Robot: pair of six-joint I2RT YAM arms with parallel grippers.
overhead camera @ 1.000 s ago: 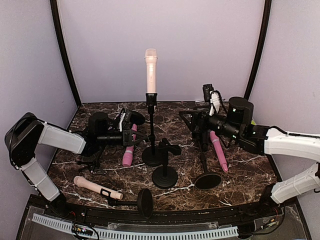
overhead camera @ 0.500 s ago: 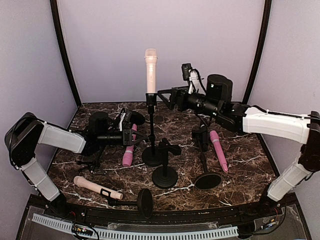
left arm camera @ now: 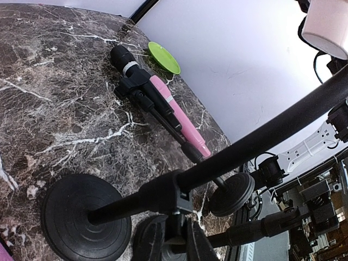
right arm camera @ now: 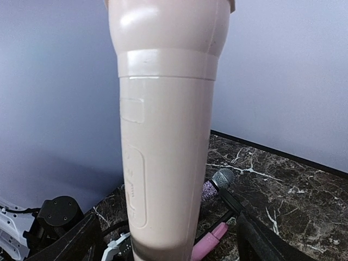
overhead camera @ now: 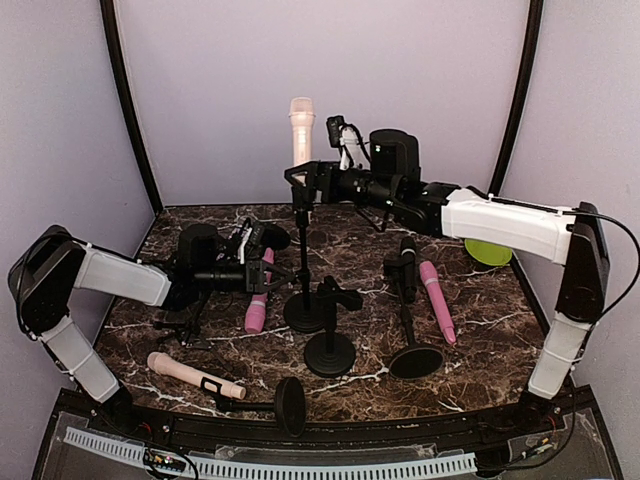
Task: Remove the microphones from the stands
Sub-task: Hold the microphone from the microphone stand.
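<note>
- Microphone (overhead camera: 301, 125): smooth pale cream plastic with a round, slightly tapering body and a raised band below the head. It stands upright in the stand (overhead camera: 302, 250) at the back middle of the table (overhead camera: 480, 330).
- Stand: thin black pole on a round disc base.
- Right gripper (overhead camera: 303, 180): fingers spread wide, one either side of the microphone's lower body.
- Left gripper (overhead camera: 258, 275): low beside the stand's pole; I cannot tell how its jaws stand.
- Table: dark marble with white veins.

The microphone (overhead camera: 301, 130) is pale cream-pink all over, and its stand (overhead camera: 302, 316) is black. The table (overhead camera: 490, 340) is dark brown marble with white veins. A lime-green plate (overhead camera: 487, 252) lies at 2 o'clock. A pink mic (overhead camera: 436, 300) lies at 3 o'clock, a second pink mic (overhead camera: 258, 305) at 9 and a peach mic (overhead camera: 190, 374) at 8. The wall (overhead camera: 200, 100) is lavender.
</note>
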